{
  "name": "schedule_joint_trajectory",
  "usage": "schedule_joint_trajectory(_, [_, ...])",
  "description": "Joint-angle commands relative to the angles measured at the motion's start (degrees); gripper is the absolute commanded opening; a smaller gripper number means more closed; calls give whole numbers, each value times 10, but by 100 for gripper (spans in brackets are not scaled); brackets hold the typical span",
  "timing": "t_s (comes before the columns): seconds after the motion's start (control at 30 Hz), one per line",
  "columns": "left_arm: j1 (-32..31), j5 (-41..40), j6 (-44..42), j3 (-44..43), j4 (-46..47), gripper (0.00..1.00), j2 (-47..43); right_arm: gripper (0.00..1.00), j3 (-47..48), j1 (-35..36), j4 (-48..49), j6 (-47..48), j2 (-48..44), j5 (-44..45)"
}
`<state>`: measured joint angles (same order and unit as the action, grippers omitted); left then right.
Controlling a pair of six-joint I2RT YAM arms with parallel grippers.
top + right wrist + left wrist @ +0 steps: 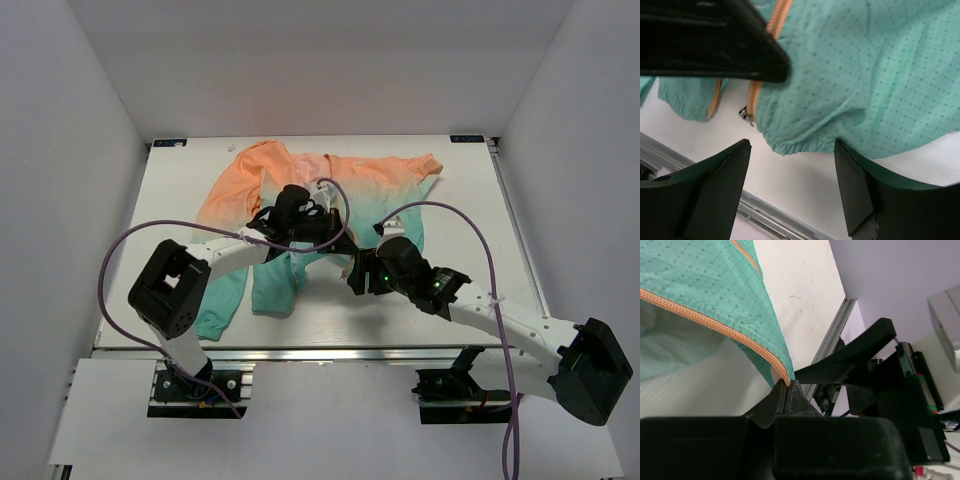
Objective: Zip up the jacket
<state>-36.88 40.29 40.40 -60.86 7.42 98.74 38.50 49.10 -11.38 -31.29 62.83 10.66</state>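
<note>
The jacket (pixel 300 190) lay spread over most of the table's depth, orange at the hood end and teal toward me, its front unzipped. Through the left wrist camera I saw the orange zipper tape (pixel 715 322) run down the teal edge and end between the tips of the left gripper (pixel 787 386), which was clenched on that edge of the jacket. The right gripper (pixel 792 150) hung with its jaws released, fingers well apart, over the gathered teal hem (pixel 795 145) and grasping nothing. A small metal zipper pull (pixel 745 114) sat at the lower end of an orange tape, just beside that hem.
</note>
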Motion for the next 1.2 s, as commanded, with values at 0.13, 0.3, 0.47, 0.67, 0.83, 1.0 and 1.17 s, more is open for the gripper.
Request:
schedule_joint_trajectory(0.13, [-5, -31, 76, 57, 65, 0, -74, 72, -3, -2, 70, -50, 4, 31])
schedule_joint_trajectory(0.3, [-20, -89, 122, 87, 87, 0, -108, 72, -12, -2, 101, -50, 1, -8])
schedule_joint_trajectory(0.47, [-27, -108, 168, 118, 137, 0, -125, 72, -13, -2, 102, -52, 5, -23])
schedule_joint_trajectory(0.67, [-28, -107, 192, 134, 174, 0, -123, 70, -25, -2, 108, -59, 1, -29])
schedule_joint_trajectory(0.83, [-28, -121, 200, 143, 180, 0, -130, 54, -37, -2, 137, -56, -4, -31])
schedule_joint_trajectory(1.0, [-28, -141, 197, 151, 167, 0, -138, 44, -53, -2, 160, -50, -26, -37])
schedule_joint_trajectory(1.17, [-29, -144, 195, 150, 163, 0, -135, 54, -57, -2, 166, -40, -40, -44])
